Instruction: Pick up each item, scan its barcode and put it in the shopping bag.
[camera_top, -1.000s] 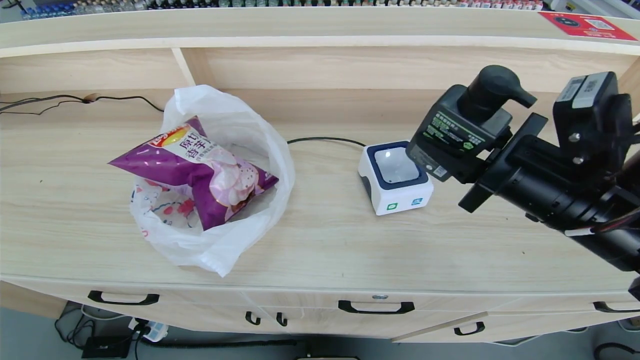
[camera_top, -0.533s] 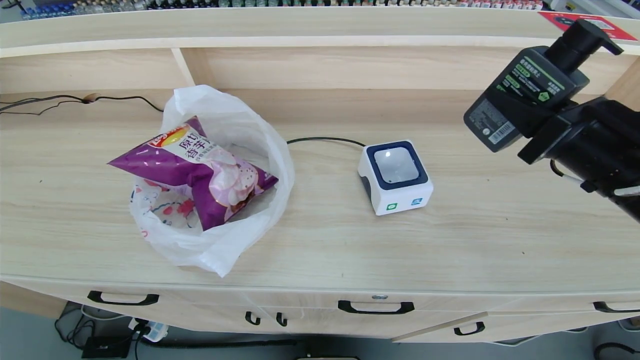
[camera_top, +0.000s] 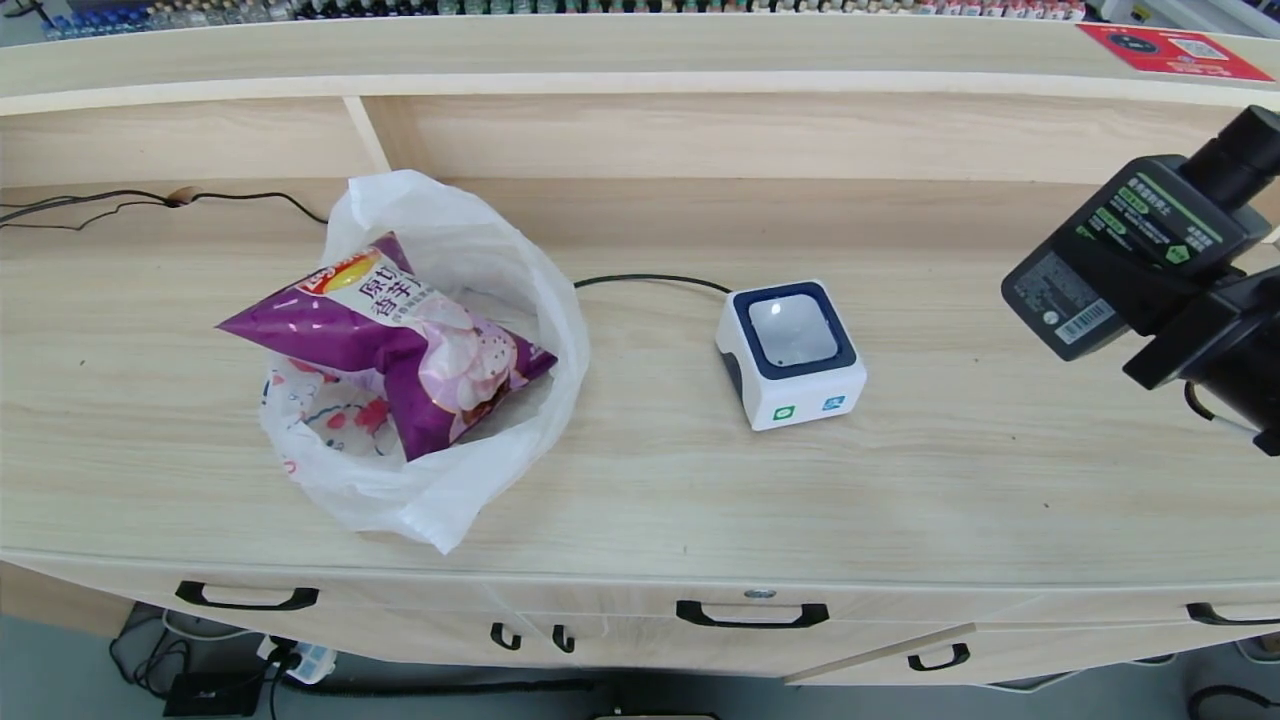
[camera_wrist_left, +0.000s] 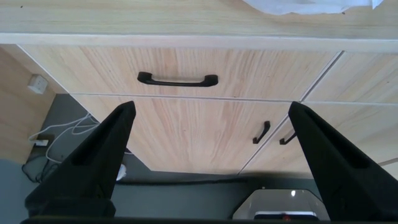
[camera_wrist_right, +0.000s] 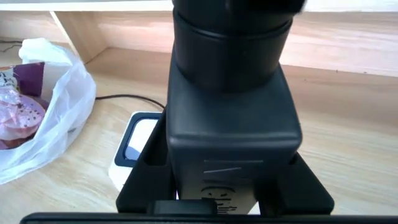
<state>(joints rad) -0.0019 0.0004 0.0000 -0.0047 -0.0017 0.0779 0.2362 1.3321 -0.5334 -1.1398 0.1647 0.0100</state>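
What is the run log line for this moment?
right gripper: shut on pump bottle, right of scanner | left gripper: open | chips: in shopping bag

I count one white shopping bag (camera_top: 440, 480) toward the left end of the counter (camera_top: 640, 480), and one purple chip bag (camera_top: 400, 340) inside it. One scanner (camera_top: 790, 355) sits near the middle, with one black cable (camera_top: 650, 279) at its back. One black pump bottle (camera_top: 1120, 260) is up over the right edge, and six black handles (camera_top: 752, 612) run below the front edge
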